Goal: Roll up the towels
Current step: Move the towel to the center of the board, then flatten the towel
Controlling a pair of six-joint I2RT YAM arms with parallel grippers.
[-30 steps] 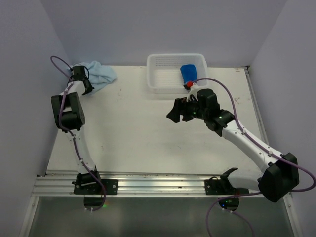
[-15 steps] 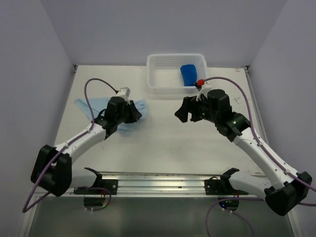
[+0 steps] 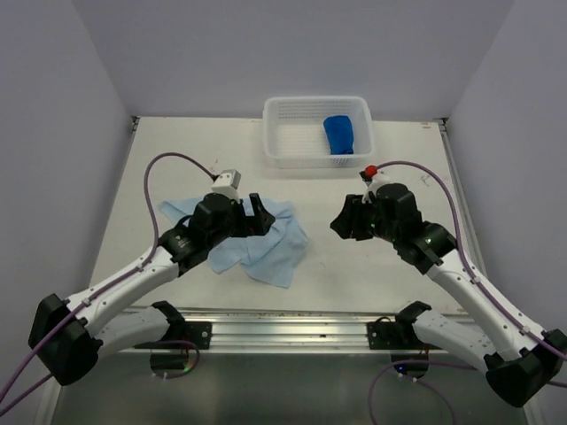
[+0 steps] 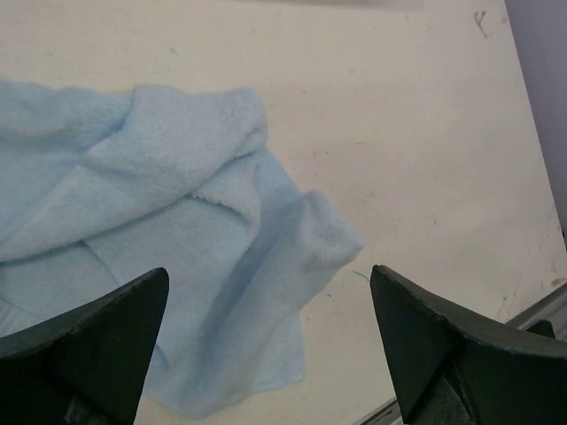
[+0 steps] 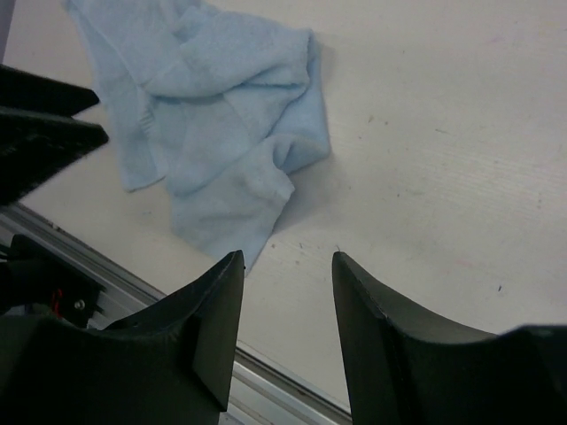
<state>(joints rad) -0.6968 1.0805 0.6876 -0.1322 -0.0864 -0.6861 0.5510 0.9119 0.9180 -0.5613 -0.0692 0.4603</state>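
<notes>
The pale sky blue towel (image 3: 266, 246) lies crumpled and partly folded over itself on the table, left of centre; it also shows in the left wrist view (image 4: 177, 221) and the right wrist view (image 5: 221, 133). My left gripper (image 3: 255, 218) hovers just above it, jaws wide open (image 4: 268, 273) and holding nothing. The dark royal blue towel (image 3: 339, 133) lies bunched inside the white basket (image 3: 283, 111). My right gripper (image 3: 342, 221) hangs to the right of the pale towel, open with bare table between its fingers (image 5: 287, 256).
The white basket stands at the back middle of the table. A metal rail (image 3: 283, 329) runs along the near edge. The left arm's fingers (image 5: 44, 115) reach in above the towel. Walls close in left, right and behind.
My left arm pulled the pale towel from the far left corner towards the middle of the table, then opened and let it go. My right gripper moved nearer and its jaws narrowed.
</notes>
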